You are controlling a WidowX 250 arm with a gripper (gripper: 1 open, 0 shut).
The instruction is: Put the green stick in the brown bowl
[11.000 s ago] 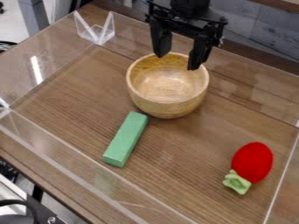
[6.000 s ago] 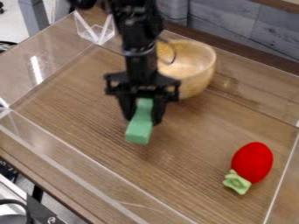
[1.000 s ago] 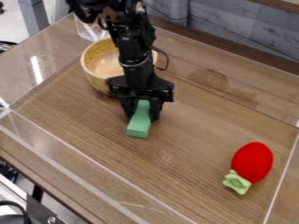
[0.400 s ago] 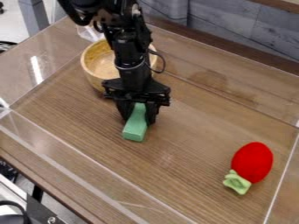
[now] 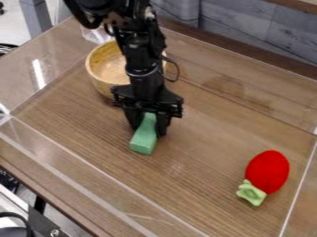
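Since eleven seconds ago, the bowl has shifted left and the stick slightly right; my pincer (image 5: 148, 123) now stands clamped on the green stick (image 5: 145, 135) low over the bench (image 5: 210, 157). Next I must lift and carry it up-left to the brown bowl (image 5: 107, 70).

The bowl (image 5: 111, 72) sits toward the counter's (image 5: 223, 120) far left corner. The stick (image 5: 145, 135) lies near the middle, in front of and right of the bowl, under the tool (image 5: 148, 121). The toy (image 5: 264, 174) rests by the near right corner, well apart.
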